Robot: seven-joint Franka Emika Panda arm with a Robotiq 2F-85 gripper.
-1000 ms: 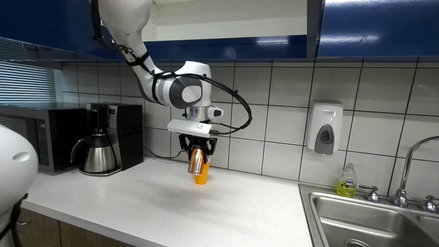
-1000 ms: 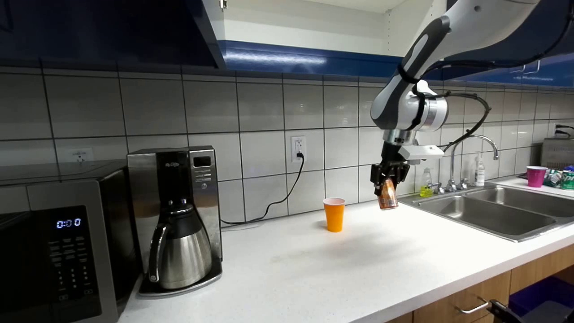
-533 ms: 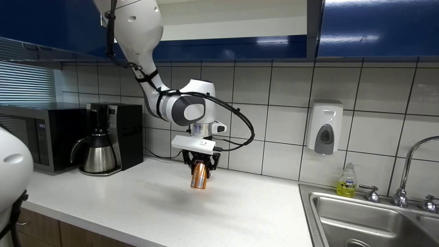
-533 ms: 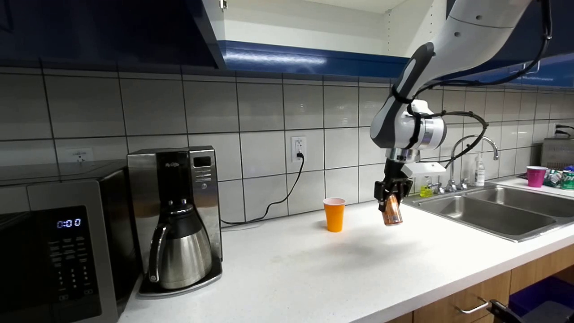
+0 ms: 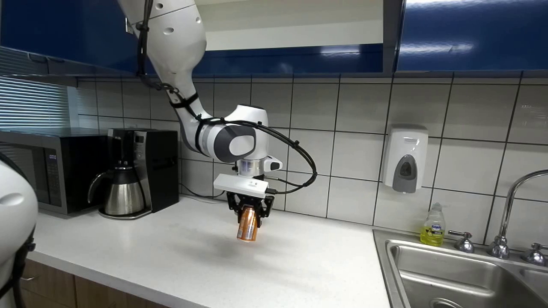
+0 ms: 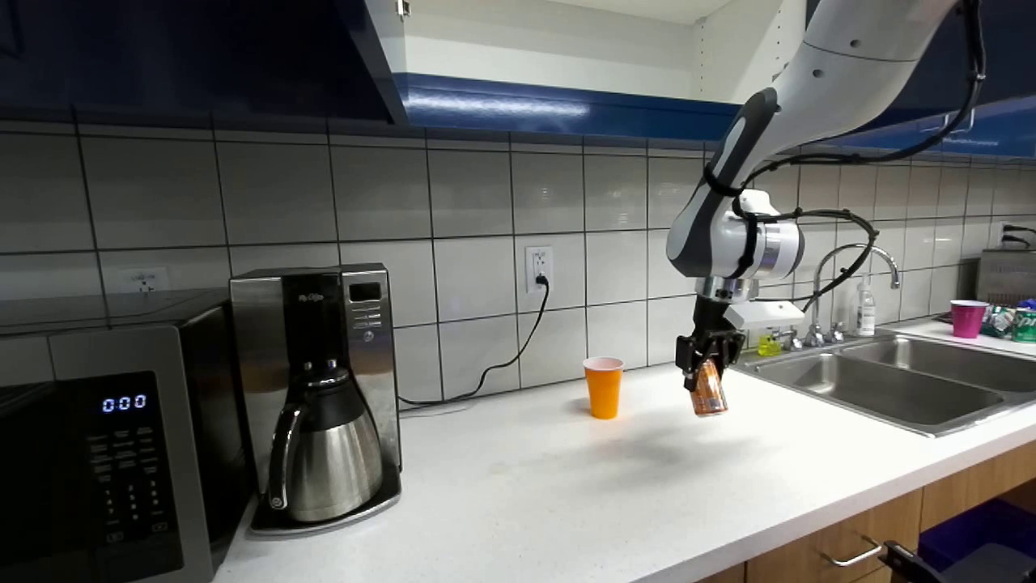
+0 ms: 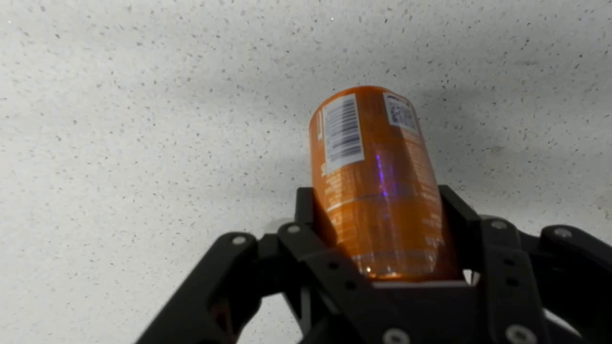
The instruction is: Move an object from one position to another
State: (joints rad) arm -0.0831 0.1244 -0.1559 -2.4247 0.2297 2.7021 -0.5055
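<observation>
The glossy orange cylindrical metal can (image 7: 377,181) hangs tilted, seemingly clear of the white speckled surface (image 6: 526,502), with the black two-fingered claw (image 7: 377,215) clamped on opposite sides of its upper part. Its thin wall is probably stiff under light pressure but apt to dent under a hard squeeze, and the smooth skin is likely slippery (damp would make it worse, though none shows). Whether it is full cannot be told, so its weight is a guess. A hold square across the middle should resist swinging better than one this high, but this one leaves the base free for setting down. Farther out, an orange plastic-looking cup (image 6: 603,393) stands upright, apart from the can, and beyond lies the stainless steel sink (image 5: 385,256).
</observation>
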